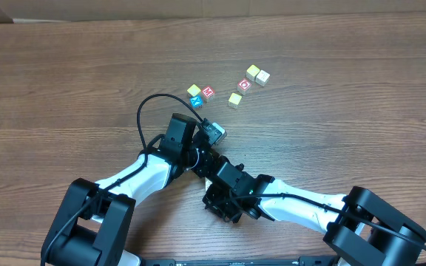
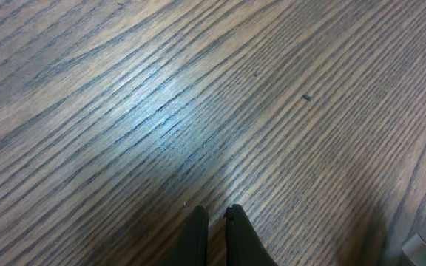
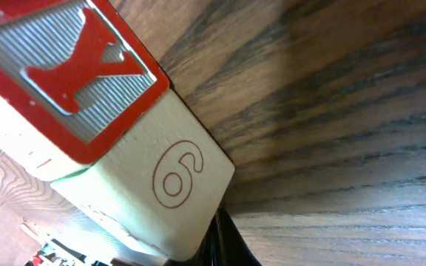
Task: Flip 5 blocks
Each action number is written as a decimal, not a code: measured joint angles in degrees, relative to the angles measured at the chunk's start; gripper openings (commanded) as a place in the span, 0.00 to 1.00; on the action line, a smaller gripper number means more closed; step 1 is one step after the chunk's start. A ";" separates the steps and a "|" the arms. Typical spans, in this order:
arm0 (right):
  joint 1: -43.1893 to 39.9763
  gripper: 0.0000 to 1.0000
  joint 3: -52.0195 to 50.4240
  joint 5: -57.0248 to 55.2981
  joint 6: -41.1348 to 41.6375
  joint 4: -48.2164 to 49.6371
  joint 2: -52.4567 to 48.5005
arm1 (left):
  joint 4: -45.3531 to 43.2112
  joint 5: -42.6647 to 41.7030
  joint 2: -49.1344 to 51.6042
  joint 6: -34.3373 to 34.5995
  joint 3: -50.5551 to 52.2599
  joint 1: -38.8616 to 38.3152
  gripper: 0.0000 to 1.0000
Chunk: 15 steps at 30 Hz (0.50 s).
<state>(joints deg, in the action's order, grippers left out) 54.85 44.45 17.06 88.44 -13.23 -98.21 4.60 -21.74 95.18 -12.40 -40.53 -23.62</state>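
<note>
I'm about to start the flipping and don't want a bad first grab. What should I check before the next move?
1. Left hand open for a grasp: not ok, it is shut.
2. Left hand empty: ok, only bare table ahead.
3. Right hand open: not ok, shut.
4. Red Y block clear of the right hand: cannot tell; it sits right beside it.
5. Other blocks clear of both arms: not ok, the one marked 6 is right at the right fingers.
</note>
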 measured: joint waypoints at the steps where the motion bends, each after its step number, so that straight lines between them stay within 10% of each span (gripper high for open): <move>1: 0.00 0.04 0.00 0.00 0.02 -0.02 0.00 | 0.00 0.00 0.00 0.00 0.00 0.00 0.04; 15: 0.00 0.04 0.00 -0.11 0.02 -0.09 0.00 | -0.20 0.33 0.00 0.22 0.00 -0.02 0.04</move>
<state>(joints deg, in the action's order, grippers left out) 54.85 44.45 16.95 88.47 -13.32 -98.21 4.40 -21.41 95.18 -12.19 -40.53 -23.64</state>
